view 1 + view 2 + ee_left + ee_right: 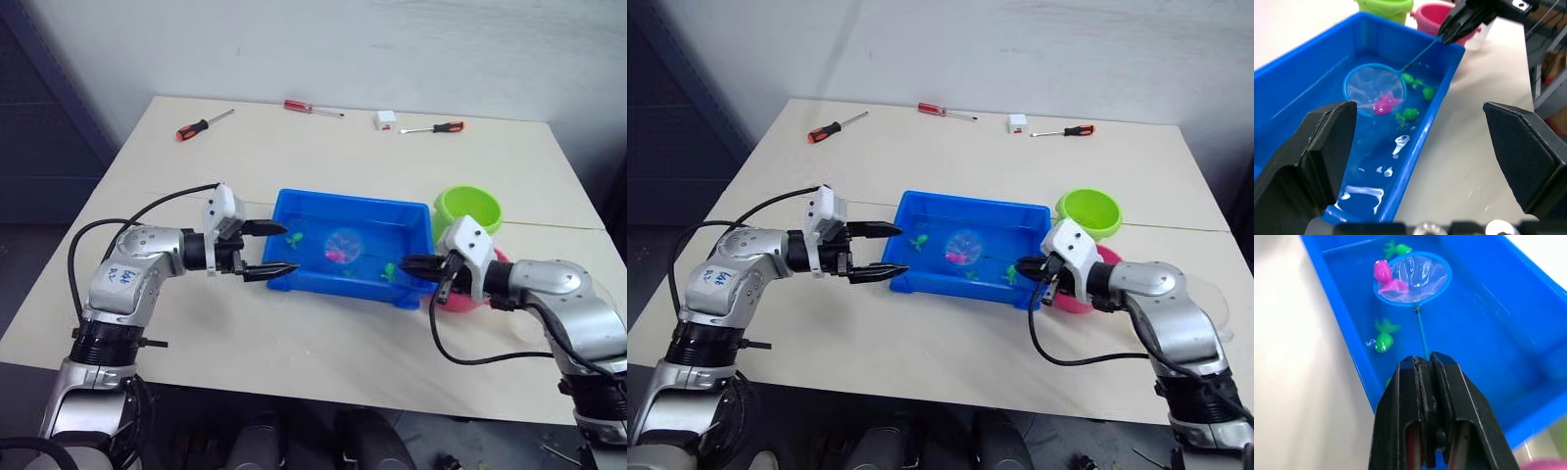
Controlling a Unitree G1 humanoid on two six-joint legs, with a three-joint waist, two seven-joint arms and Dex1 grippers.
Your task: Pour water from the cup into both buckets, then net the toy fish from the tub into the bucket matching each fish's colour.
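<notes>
While the right pincer (1425, 363) is clamping the net (1413, 278) handle, its hoop is sitting in the blue tub (294, 201) around a pink fish (1385, 103), left pincer (272, 249) gaping wide beside the tub, arm's handwritten label unreadable.

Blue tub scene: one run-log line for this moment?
phase: netting | right gripper: shut on blue-rimmed mesh net | net: pink plastic fish at hoop | left gripper: open beside blue plastic tub

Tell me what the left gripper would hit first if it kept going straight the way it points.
Probably the right gripper: the open left gripper points nearly level over the tub toward it, with the net and pink fish below.
</notes>
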